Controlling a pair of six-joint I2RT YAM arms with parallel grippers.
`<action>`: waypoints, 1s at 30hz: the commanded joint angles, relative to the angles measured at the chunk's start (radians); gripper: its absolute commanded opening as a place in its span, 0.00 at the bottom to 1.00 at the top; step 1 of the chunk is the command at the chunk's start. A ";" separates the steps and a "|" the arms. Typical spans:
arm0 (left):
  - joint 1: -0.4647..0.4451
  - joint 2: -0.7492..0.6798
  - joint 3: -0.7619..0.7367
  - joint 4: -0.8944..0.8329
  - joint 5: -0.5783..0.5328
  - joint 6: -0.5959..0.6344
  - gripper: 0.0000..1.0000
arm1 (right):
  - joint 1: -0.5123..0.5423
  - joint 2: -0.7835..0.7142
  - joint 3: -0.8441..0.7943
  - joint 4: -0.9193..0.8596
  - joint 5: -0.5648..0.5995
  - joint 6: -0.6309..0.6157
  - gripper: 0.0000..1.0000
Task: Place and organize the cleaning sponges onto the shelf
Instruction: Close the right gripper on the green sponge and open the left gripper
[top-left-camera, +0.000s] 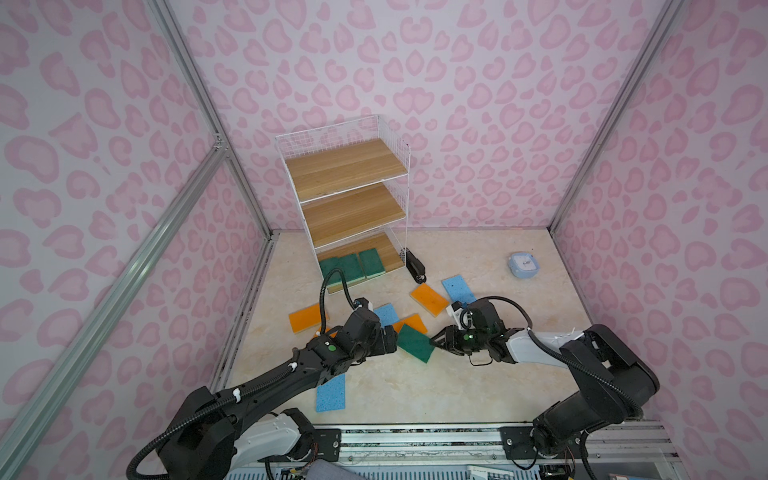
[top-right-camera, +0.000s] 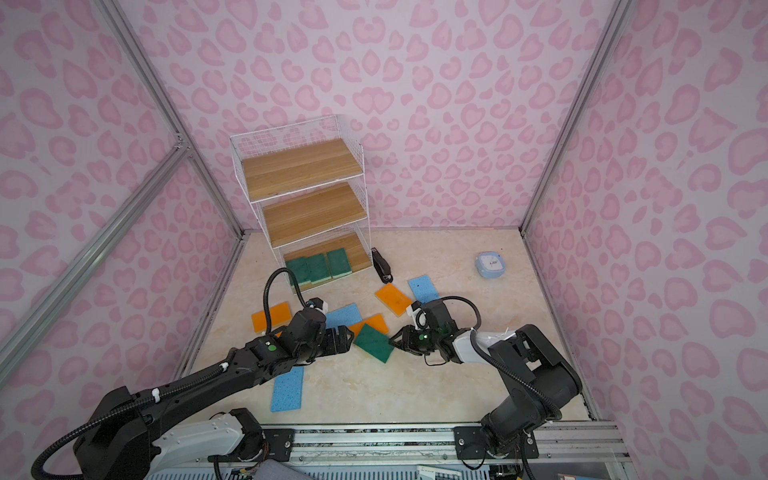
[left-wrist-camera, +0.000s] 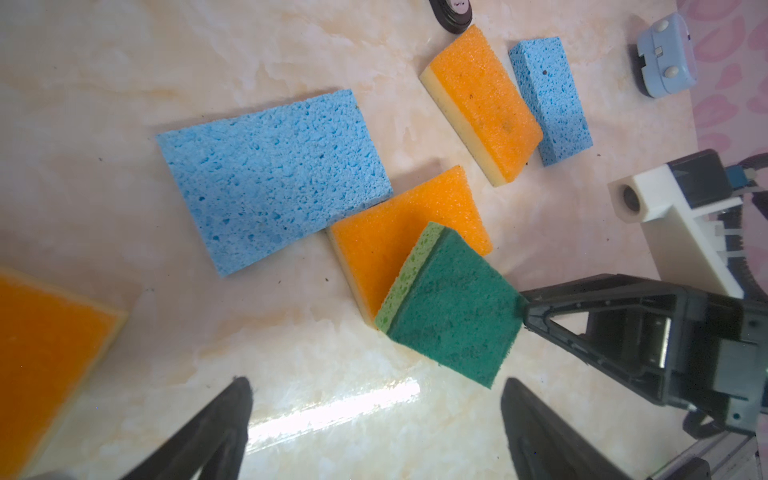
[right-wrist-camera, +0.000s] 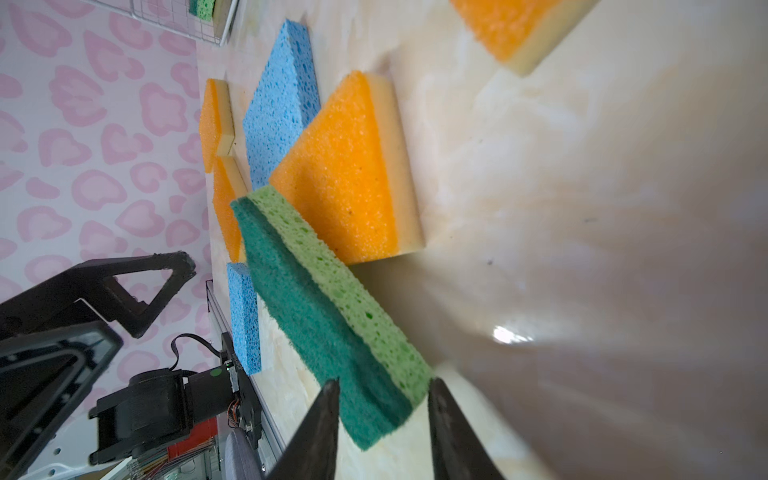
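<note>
A dark green sponge (top-left-camera: 413, 343) (top-right-camera: 372, 343) (left-wrist-camera: 453, 307) (right-wrist-camera: 332, 307) hangs tilted, its far end over an orange sponge (left-wrist-camera: 399, 232). My right gripper (top-left-camera: 434, 343) (right-wrist-camera: 384, 384) is shut on its near corner, one finger on the green face, one on the pale face. My left gripper (top-left-camera: 390, 340) (left-wrist-camera: 376, 384) stands open at the sponge's other side, holding nothing. The shelf (top-left-camera: 349, 208) (top-right-camera: 316, 212) stands at the back, with three green sponges (top-left-camera: 353, 266) side by side on its bottom board. Its upper two boards are bare.
Loose on the floor lie orange sponges (top-left-camera: 307, 318) (top-left-camera: 430, 299) and blue sponges (top-left-camera: 386, 313) (top-left-camera: 459, 291) (top-left-camera: 331, 392). A black stapler (top-left-camera: 415, 268) lies by the shelf's right foot. A pale-blue case (top-left-camera: 523, 266) sits at the back right.
</note>
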 joint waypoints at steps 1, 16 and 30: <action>0.010 -0.019 -0.006 -0.004 0.013 0.006 0.95 | 0.004 0.020 -0.009 0.074 0.001 0.035 0.36; 0.075 -0.150 -0.058 -0.070 0.025 0.006 0.95 | 0.014 -0.032 0.002 0.071 0.018 0.070 0.03; 0.154 -0.243 -0.126 -0.085 0.042 0.033 0.94 | -0.001 -0.190 0.098 0.030 0.215 0.208 0.00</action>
